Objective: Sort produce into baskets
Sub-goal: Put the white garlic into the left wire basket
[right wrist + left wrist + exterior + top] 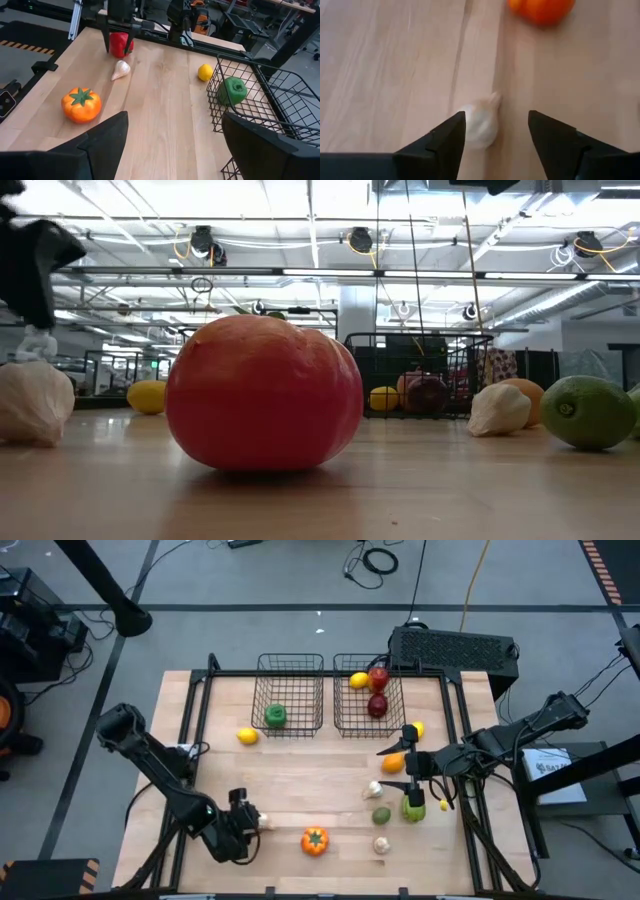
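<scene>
**Left hand spread over a whitish bulb at the lower left of the counter**

In the high view the left hand sits low and left of centre on the wooden counter, its fingers parted with a small whitish bulb at their tips. The left wrist view shows that bulb lying on the wood just inside one finger, the other finger standing apart from it, so the hand is released and grips nothing. An orange tomato lies just right of this hand.

The right hand hovers at the right side of the counter, fingers wide apart and holding nothing, above a cluster of produce: an orange, a second whitish bulb, a green fruit, a light green piece and a third bulb.

Two wire baskets stand side by side at the upper middle of the frame. The left basket holds a green pepper. The right basket holds a lemon and two red pieces. A loose lemon lies below and to the left of the left basket, and another yellow piece sits just beside the right basket's lower right corner
</scene>
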`<state>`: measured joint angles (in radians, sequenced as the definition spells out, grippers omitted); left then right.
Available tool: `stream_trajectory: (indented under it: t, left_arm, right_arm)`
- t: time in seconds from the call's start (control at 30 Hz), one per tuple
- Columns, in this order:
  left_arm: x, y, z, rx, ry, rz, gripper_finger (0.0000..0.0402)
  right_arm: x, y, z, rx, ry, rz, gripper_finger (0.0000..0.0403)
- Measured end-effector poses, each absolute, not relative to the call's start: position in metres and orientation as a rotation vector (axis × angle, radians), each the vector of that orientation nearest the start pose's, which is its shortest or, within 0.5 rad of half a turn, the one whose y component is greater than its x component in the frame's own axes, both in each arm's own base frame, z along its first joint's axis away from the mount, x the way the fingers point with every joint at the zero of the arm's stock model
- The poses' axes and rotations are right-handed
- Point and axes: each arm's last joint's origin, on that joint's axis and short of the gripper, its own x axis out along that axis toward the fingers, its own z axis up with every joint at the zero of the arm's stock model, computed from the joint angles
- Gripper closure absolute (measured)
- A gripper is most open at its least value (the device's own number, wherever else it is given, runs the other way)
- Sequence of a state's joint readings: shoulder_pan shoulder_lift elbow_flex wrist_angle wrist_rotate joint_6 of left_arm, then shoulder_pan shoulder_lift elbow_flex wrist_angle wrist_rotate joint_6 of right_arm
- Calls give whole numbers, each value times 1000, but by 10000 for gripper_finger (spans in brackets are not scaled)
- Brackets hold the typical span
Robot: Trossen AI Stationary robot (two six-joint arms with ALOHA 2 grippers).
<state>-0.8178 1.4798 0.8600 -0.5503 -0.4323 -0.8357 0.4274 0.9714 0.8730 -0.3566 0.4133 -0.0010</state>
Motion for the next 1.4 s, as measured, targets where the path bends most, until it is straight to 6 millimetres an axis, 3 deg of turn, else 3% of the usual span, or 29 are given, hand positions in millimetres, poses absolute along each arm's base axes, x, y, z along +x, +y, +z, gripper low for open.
stream_trajectory:
  t: [0.1,0.3,0.57,0.8,0.97,1.17,1.4]
  left_arm:
    - [194,-190,178,10,1005,40,176]
    - [211,-204,181,188,823,-138,175]
    - [231,-192,161,367,921,-240,175]
    - [252,-181,169,355,961,-346,175]
    - [258,-169,169,325,1088,-353,175]
    - [272,-171,159,269,1172,-427,175]
    - [283,-178,152,348,1273,-422,175]
  right_arm:
    - [192,75,316,-187,416,14,90]
    - [192,75,316,-186,416,14,90]
    - [192,75,316,-172,416,10,90]
    - [192,75,316,-171,415,10,90]
    - [192,75,316,-167,415,9,90]
    - [192,75,316,-168,415,9,90]
    - [192,74,316,-169,416,10,90]
